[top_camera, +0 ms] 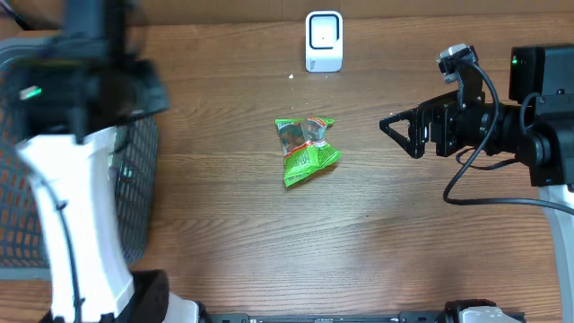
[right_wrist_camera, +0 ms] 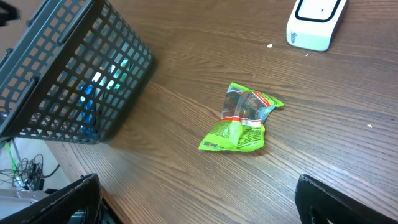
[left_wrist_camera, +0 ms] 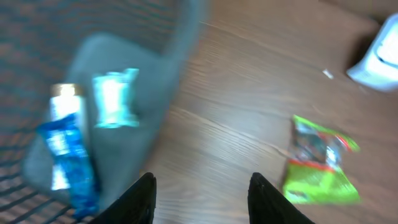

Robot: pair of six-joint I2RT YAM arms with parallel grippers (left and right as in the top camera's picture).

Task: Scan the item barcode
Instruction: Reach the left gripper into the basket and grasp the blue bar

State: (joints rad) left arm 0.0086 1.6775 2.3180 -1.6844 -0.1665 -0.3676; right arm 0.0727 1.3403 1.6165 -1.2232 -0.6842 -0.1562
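The item, a crumpled green snack packet, lies on the wooden table mid-scene, also seen in the left wrist view and right wrist view. I see no barcode on it. A white scanner stands at the table's far edge. My left gripper is open and empty, hovering by the basket rim, left of the packet; this view is motion-blurred. My right gripper is open wide and empty, to the right of the packet, pointing at it.
A dark mesh basket stands at the left edge under my left arm. Inside it are a blue packet and a teal packet. Bare wood surrounds the green packet.
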